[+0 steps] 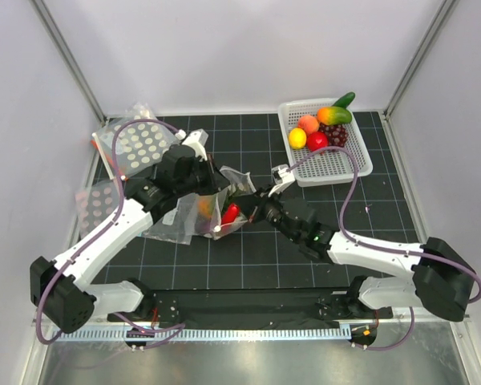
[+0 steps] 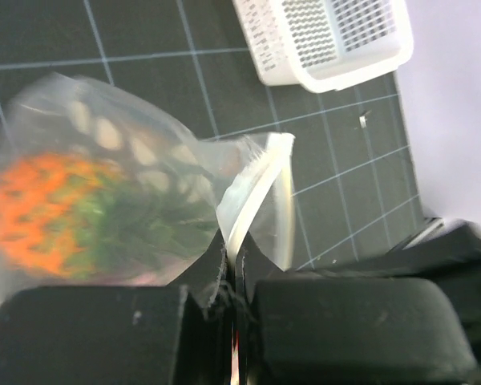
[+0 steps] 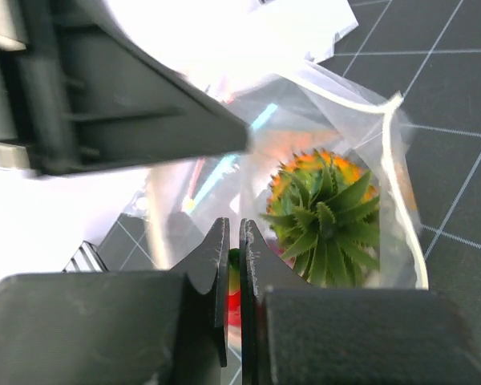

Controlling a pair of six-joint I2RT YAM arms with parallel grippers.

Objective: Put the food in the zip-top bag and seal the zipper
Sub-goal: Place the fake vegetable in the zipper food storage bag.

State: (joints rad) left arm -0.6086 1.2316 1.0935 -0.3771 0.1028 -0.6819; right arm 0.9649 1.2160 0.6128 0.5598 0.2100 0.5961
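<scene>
Clenched left pincer (image 2: 234,255) of mine, on the zipper (image 2: 252,196) of the bag (image 2: 168,144). My right pincer (image 3: 233,233), clenched on bag film. Pineapple (image 3: 325,212) inside.

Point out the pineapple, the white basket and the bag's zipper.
pineapple (image 3: 325,212): right wrist view, on its green crown.
white basket (image 1: 335,164): top external view, on its bare mesh floor.
zipper (image 2: 254,194): left wrist view, mid-strip along the mouth edge.

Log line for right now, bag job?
left end effector: shut on bag | right end effector: shut on bag | pineapple: in bag | zipper: unsealed
</scene>
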